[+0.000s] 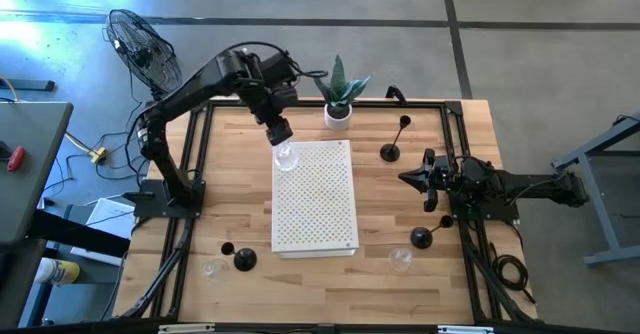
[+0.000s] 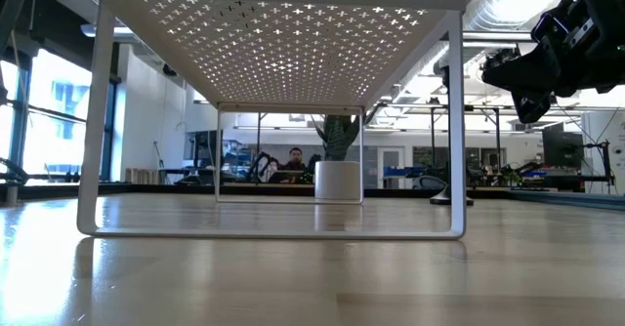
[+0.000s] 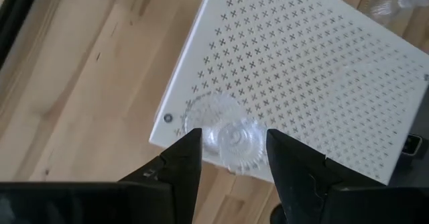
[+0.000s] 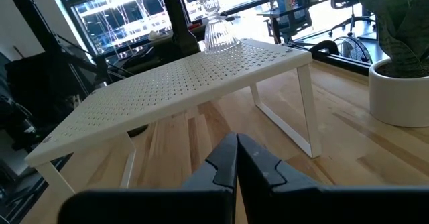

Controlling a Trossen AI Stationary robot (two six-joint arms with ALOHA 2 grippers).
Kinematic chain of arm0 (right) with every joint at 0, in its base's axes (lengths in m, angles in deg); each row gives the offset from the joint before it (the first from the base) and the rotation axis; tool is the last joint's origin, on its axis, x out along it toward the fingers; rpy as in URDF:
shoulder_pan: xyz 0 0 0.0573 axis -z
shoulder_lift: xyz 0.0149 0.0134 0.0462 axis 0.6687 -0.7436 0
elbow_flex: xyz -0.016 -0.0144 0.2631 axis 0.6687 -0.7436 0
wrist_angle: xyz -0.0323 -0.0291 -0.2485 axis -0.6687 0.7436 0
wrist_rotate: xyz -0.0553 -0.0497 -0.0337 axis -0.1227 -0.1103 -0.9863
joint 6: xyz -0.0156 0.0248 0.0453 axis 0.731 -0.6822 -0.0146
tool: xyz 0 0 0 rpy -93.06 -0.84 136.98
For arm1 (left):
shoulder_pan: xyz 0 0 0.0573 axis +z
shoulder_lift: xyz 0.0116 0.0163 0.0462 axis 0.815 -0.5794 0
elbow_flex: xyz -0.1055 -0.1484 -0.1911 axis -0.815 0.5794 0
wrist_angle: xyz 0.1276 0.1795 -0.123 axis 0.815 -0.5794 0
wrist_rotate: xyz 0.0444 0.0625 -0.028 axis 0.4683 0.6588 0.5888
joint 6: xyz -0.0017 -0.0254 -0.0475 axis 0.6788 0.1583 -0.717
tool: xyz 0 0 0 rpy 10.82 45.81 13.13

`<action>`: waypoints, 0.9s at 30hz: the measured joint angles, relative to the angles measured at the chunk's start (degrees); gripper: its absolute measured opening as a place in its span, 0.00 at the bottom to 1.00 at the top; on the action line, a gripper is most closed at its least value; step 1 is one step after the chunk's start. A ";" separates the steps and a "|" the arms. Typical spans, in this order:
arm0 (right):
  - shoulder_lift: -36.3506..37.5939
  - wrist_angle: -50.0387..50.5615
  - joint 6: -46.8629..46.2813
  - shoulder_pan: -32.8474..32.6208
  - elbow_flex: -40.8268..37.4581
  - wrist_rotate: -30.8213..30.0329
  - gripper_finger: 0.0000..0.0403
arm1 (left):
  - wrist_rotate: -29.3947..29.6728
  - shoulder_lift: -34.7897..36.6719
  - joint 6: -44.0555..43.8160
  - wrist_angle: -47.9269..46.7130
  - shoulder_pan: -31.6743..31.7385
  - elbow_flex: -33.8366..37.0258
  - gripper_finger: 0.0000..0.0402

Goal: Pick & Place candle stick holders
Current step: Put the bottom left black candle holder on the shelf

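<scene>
High view: left gripper (image 1: pixel 281 137) is held over the white perforated shelf's (image 1: pixel 320 204) far corner, a clear glass holder (image 1: pixel 287 158) beneath it. Black holders (image 1: pixel 245 259) are left on the table.

Left wrist view: the fingers (image 3: pixel 184 160) are seen flanking the glass; grip unclear.

Right wrist view: the right gripper (image 4: pixel 236 158) is clenched, empty.

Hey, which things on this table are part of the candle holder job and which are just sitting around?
Job: clear glass holder on the white perforated shelf, beneath left gripper; black holders; glass holders.
Bystanders: potted plant, fan.
</scene>
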 joint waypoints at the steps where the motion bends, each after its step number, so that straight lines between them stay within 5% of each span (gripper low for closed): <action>1: 0.00 0.00 -0.04 0.00 0.00 0.02 0.00 | 0.01 0.01 -0.02 -0.52 -0.01 -1.03 0.41; 9: -0.02 0.00 -0.11 0.00 0.00 0.02 0.00 | -0.94 2.76 -1.03 -0.21 0.01 -6.74 0.41; 18: -0.01 0.00 0.04 -0.02 0.00 0.00 0.00 | -14.47 9.15 -3.06 -0.23 -0.03 -7.35 0.41; 27: 0.00 0.00 0.02 0.00 0.00 0.00 0.00 | -18.34 15.69 -0.74 -0.27 -3.71 -6.23 0.41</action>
